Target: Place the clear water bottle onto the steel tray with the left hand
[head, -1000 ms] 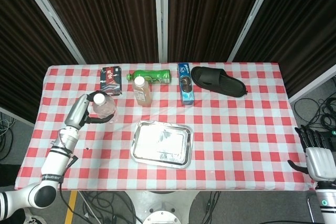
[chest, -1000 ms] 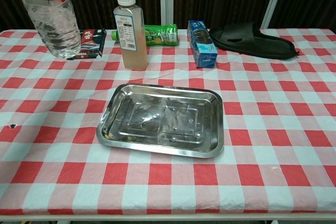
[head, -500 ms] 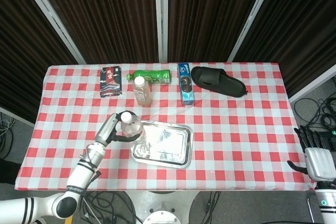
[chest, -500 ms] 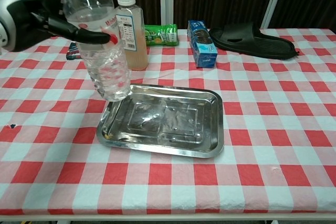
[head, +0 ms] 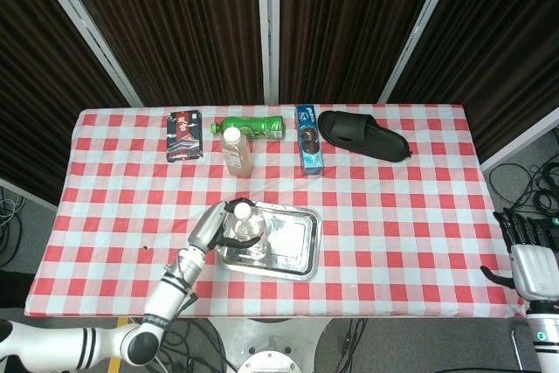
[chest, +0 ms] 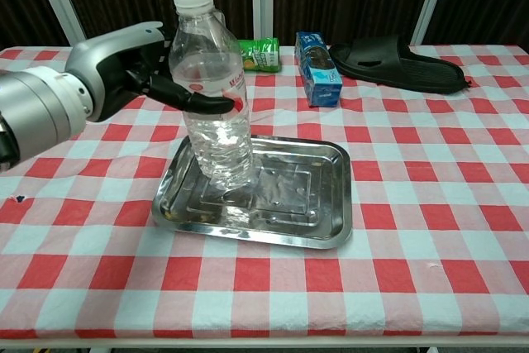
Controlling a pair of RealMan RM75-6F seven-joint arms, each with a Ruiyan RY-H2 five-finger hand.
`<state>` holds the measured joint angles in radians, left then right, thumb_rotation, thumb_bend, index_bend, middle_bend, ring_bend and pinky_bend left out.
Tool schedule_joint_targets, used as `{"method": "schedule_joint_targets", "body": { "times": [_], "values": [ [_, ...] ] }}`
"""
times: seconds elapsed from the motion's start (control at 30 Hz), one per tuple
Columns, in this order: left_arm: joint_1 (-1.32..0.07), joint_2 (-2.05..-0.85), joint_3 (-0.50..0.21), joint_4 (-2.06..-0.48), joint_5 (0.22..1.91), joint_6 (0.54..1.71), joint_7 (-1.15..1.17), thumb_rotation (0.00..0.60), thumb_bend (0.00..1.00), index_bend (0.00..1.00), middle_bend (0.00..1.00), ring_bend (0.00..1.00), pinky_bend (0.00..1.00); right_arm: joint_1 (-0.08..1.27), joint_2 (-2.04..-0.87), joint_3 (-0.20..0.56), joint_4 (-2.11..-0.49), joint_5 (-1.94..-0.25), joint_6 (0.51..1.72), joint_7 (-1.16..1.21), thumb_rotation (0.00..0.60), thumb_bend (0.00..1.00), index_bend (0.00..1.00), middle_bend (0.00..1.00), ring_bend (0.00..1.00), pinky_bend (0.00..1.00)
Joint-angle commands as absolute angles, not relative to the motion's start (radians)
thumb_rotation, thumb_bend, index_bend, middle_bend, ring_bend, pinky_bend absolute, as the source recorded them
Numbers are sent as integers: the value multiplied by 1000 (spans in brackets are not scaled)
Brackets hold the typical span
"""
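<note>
Bottle (chest: 213, 97) now over tray (chest: 331, 204), left hand (chest: 124, 68) gripping

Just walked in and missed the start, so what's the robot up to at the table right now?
The robot's left hand is gripping a clear water bottle around its middle and has it upright over the left part of a steel tray. The bottle's base is still a little above the tray, and the fingers are wrapped around it, so it hasn't been let go. The right hand hangs off the table's right edge, holding nothing. A juice bottle, green bottle, blue box and black slipper sit along the back.
</note>
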<state>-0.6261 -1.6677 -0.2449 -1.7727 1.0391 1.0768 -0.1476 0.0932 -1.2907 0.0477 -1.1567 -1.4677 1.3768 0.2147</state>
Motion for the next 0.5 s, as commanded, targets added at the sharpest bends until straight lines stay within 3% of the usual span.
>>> {"method": "schedule_joint_targets", "body": {
  "times": [0.03,0.5],
  "values": [
    [-622,-1693,-239,-1744,1053,1090,-146,600,311,517,612,434,403,94,-1291,47,-1155,-1467,1373,215,600,74,0,0,0,0],
    [-599,-1788,-194,-1626,1158,1118,-154,600,311,515,612,434,402,88,-1293,44,-1134,-1464,1370,239,600,75,0,0,0,0]
  ]
}}
